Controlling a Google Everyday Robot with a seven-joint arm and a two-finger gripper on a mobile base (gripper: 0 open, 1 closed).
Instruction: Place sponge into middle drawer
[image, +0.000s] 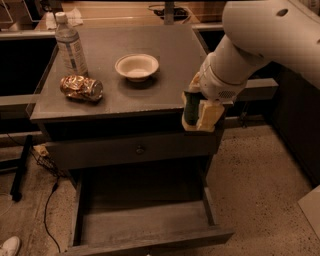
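My gripper (200, 112) hangs from the white arm at the right front corner of the cabinet top. It is shut on the sponge (199, 113), a pale yellow block held upright with its dark green layer facing the camera. The sponge is in the air just past the front edge of the cabinet top (125, 95), above the right part of the open middle drawer (145, 222). That drawer is pulled out far below, wide and shallow with a bare grey floor.
On the cabinet top stand a white bowl (136, 66), a plastic water bottle (70, 46) and a crushed shiny can (81, 87). A shut drawer front with a round knob (140, 149) sits above the open drawer. Cables (47, 165) lie on the floor at left.
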